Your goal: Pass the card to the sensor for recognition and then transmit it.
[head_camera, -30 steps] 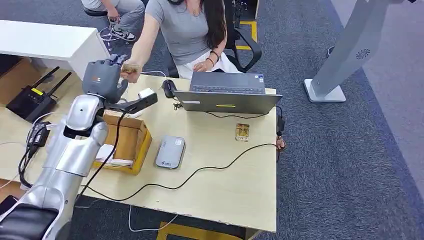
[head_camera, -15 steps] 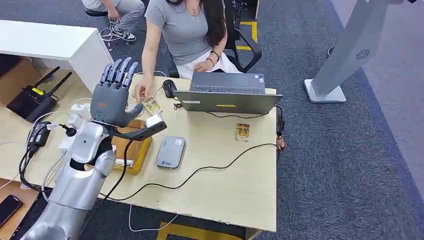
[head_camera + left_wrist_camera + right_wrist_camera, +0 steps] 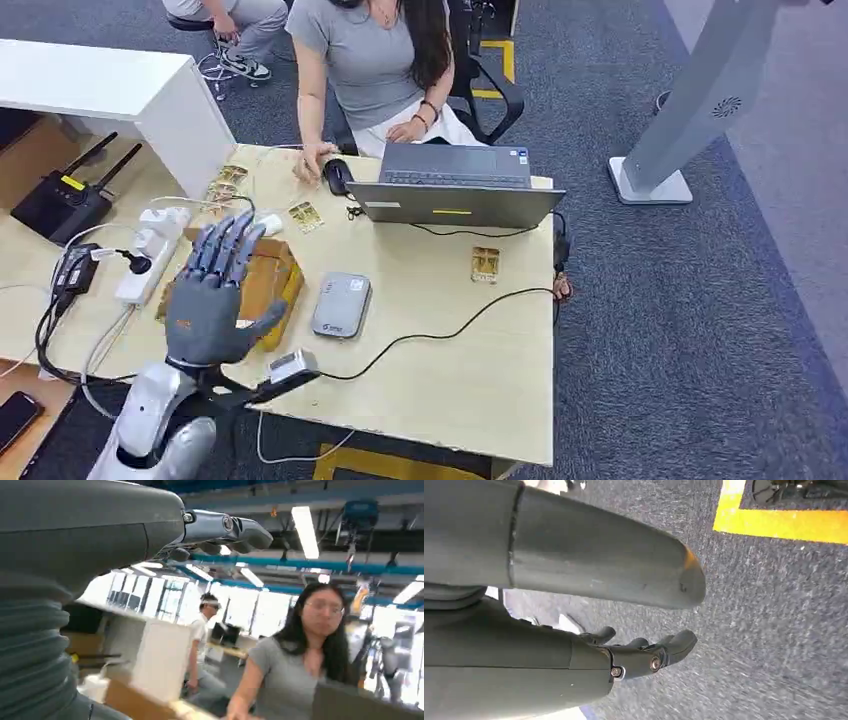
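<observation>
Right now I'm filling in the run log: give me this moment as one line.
left hand: open, raised above cardboard box | right hand: empty, hanging over carpet | card: on table beside person's hand | reader: untouched

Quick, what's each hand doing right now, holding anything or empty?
Left hand: open, fingers spread, holding nothing.
Right hand: open, fingers loosely apart, holding nothing.

laptop [image 3: 455, 185] at the table's [image 3: 470, 380] far edge, sensor [image 3: 341, 303] mid-table, box [image 3: 262, 285] left of it, card [image 3: 305, 216] behind box
</observation>
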{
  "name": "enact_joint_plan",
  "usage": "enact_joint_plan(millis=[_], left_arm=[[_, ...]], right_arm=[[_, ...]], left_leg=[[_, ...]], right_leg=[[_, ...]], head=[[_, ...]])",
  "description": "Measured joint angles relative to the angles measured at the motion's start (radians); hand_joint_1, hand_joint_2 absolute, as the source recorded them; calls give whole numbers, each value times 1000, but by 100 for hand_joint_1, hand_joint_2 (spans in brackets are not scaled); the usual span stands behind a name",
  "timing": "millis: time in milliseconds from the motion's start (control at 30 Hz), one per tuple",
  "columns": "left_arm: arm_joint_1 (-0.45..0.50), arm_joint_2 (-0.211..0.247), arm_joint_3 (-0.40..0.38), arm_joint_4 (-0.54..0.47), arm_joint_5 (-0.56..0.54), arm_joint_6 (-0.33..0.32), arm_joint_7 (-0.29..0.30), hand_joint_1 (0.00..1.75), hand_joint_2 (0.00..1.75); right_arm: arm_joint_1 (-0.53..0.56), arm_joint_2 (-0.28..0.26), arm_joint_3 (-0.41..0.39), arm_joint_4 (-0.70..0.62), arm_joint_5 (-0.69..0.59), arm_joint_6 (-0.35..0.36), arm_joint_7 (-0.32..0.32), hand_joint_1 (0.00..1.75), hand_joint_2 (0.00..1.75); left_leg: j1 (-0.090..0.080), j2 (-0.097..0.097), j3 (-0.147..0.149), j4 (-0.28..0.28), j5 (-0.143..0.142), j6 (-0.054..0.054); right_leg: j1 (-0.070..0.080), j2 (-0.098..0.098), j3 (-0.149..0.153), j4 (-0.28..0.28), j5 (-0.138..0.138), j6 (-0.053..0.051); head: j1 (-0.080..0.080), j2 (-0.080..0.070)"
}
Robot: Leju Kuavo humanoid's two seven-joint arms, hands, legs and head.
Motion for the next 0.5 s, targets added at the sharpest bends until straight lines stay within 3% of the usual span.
enact_joint_plan(millis=[33,67,100,133,300,500], left_arm=[[26,0,0,-16,2,3,-3,0,175],[208,6,10,-126,7,31,-20,0,175],[354,34,38,-164,5,-8,-12,0,175],[398,47,56,-165,11,-24,-7,0,175],[452,60,88,-168,17,-65,-6,0,175],[465,101,97,-158,-34,-238,101,0,175]], right_arm=[[0,0,-4,0,-5,-3,0,0,0],[4,0,-31,0,-31,-15,8,0,0],[7,0,-55,0,-44,-18,11,0,0],[7,0,-63,0,-46,-18,13,0,0],[9,0,-74,0,-45,-22,10,0,0],[9,0,-78,0,-34,-19,10,0,0]], left_leg=[[0,0,0,0,0,0],[0,1,1,0,-3,0],[0,0,1,0,-4,1],[1,0,1,0,-3,0],[1,-1,1,0,-3,0],[0,-2,1,0,-3,0]], right_leg=[[0,0,0,0,0,0],[0,1,0,0,-3,0],[0,-1,0,0,-5,1],[0,-1,0,0,-4,0],[0,-2,1,0,-4,0],[0,-2,2,0,-4,0]], head=[[1,0],[0,0],[0,0],[0,0],[0,0],[0,0]])
